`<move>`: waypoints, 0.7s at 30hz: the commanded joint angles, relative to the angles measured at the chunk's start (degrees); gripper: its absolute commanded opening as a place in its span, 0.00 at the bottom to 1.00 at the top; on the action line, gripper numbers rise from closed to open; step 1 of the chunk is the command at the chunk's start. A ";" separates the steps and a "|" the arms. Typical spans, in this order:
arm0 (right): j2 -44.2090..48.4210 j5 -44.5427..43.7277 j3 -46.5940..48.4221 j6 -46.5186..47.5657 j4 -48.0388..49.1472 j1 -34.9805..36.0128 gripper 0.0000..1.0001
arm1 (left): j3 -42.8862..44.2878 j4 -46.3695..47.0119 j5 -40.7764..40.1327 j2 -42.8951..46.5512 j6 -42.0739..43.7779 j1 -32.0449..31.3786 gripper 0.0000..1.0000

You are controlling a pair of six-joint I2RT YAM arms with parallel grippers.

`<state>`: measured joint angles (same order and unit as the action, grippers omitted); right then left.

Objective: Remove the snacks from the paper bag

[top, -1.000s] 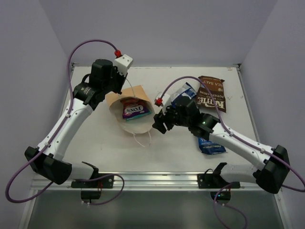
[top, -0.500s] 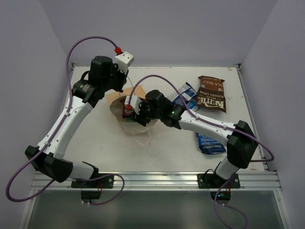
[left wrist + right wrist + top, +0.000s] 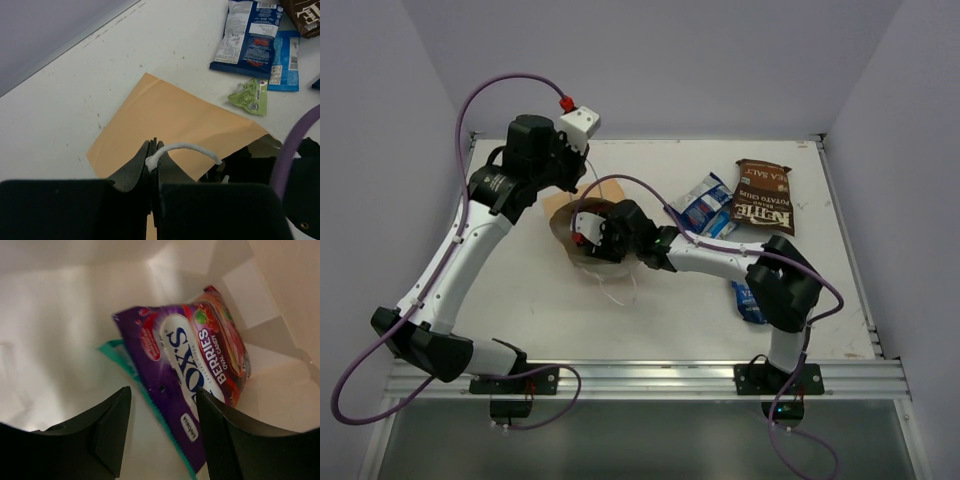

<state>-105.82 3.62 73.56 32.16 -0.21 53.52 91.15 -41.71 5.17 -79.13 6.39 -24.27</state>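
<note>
Right gripper (image 3: pixel 162 395) inside tan kraft paper bag (image 3: pixel 165 115), jaws apart, empty; glossy purple candy packet (image 3: pixel 190 365) just ahead, long axis slanting. Left gripper (image 3: pixel 154 150) clamps white string handle (image 3: pixel 185 148).

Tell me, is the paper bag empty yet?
Not empty. The right wrist view shows a purple candy bag lying over a teal packet inside the paper bag.

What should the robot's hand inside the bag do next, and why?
Probably ease the right gripper forward and close on the purple Fox's candy bag: its open jaws face it inside the paper bag, while the left gripper pinches the string handle.
</note>
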 commanded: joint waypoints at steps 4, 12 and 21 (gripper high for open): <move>-4.13 -4.68 1.50 3.35 4.43 0.18 0.54 | 3.07 0.76 1.42 0.12 -0.68 0.37 0.00; -0.97 -3.97 -0.52 0.01 0.65 0.27 0.20 | 1.23 1.37 -0.07 0.47 0.02 0.45 0.00; 0.70 -1.25 -1.66 -1.75 -1.90 0.45 0.19 | 0.52 2.08 -0.77 0.12 0.46 0.37 0.00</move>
<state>-108.01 1.15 72.62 31.88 -0.40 53.69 91.42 -42.02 5.48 -79.18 6.57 -24.27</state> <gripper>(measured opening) 0.196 0.034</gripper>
